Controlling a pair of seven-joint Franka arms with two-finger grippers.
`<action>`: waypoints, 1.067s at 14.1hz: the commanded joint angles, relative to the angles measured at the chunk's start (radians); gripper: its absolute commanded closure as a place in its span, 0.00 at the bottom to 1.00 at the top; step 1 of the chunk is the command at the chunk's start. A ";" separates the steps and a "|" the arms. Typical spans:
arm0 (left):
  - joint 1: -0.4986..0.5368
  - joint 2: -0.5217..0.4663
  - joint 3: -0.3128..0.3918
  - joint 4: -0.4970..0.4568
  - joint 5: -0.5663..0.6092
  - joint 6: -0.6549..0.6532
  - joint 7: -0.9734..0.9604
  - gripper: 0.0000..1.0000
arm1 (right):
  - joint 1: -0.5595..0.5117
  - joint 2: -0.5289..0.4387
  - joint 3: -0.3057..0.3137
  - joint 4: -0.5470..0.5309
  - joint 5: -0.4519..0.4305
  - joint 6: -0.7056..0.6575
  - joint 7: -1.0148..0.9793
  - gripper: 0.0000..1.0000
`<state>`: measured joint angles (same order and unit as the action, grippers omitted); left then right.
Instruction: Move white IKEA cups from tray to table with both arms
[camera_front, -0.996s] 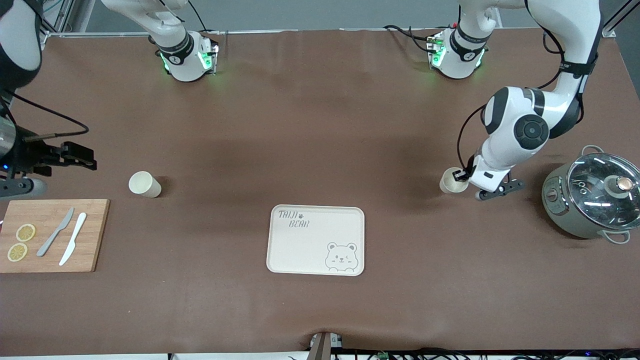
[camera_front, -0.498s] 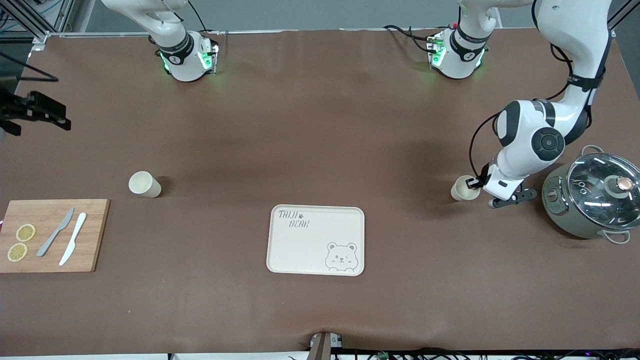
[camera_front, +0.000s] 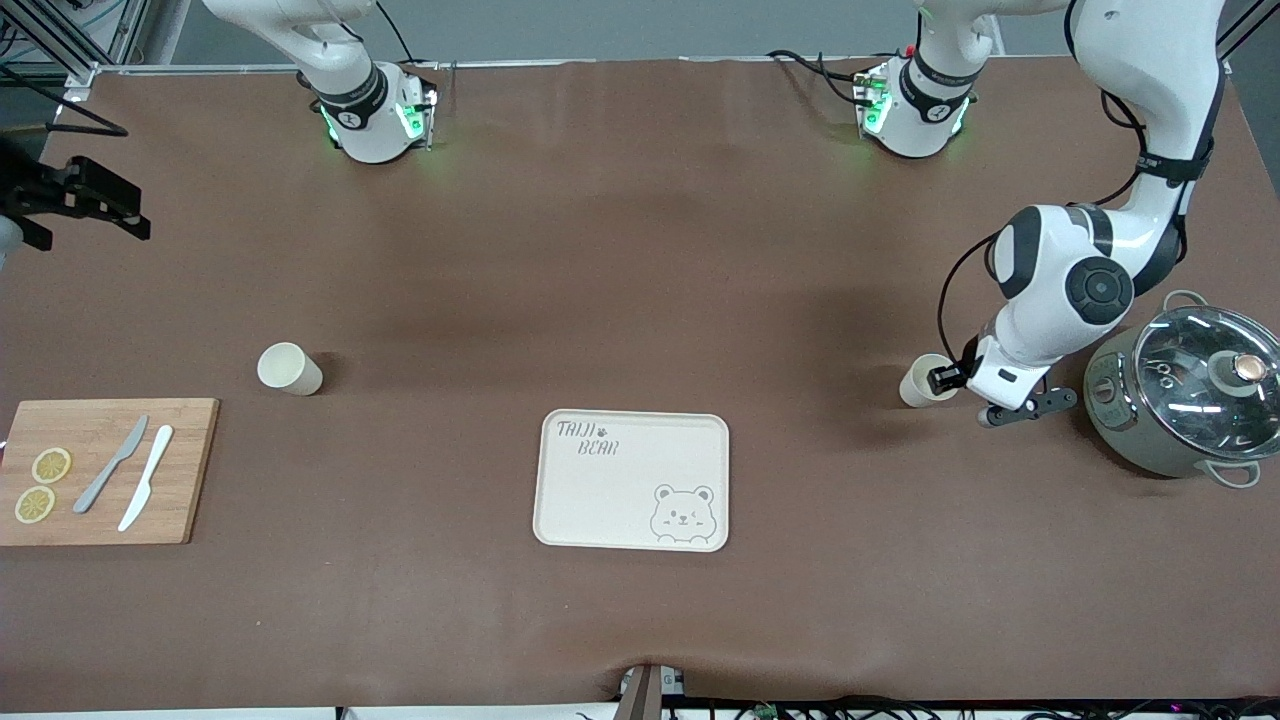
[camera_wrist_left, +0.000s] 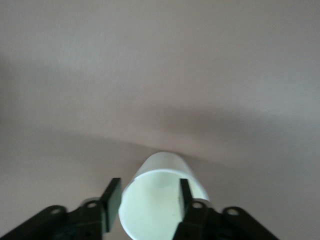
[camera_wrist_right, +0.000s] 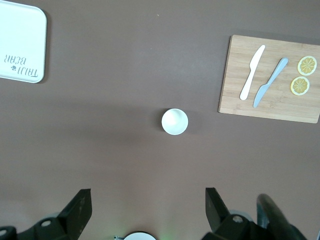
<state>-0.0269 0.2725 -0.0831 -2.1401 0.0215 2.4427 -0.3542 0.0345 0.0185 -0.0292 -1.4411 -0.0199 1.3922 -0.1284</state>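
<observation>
Where the brown table covering (camera_front: 640, 300) runs flat to a grey floor strip past the bases, a lidded pot (camera_front: 1185, 400) stands at the left arm's end, a chopping board (camera_front: 100, 470) at the right arm's. The bear-print tray (camera_front: 632, 480) lies centrally, nearer the camera. The left gripper (camera_front: 945, 378) straddles one cup's (camera_front: 920, 382) rim, one finger inside, not visibly clamped. The right gripper (camera_wrist_right: 147, 207) hangs spread, high above the second cup (camera_front: 288, 368).
</observation>
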 joint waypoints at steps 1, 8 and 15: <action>-0.002 -0.065 -0.017 0.061 0.008 -0.083 -0.015 0.00 | -0.005 -0.035 -0.011 -0.033 0.001 0.018 -0.033 0.00; -0.002 -0.093 -0.040 0.389 0.008 -0.440 -0.006 0.00 | -0.007 -0.034 -0.052 -0.027 0.008 0.025 -0.146 0.00; 0.002 -0.145 -0.041 0.516 0.018 -0.619 0.009 0.00 | -0.010 -0.037 -0.035 -0.030 0.001 0.014 -0.148 0.00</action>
<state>-0.0288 0.1440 -0.1165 -1.6414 0.0215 1.8669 -0.3540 0.0344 0.0091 -0.0759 -1.4453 -0.0199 1.4061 -0.2647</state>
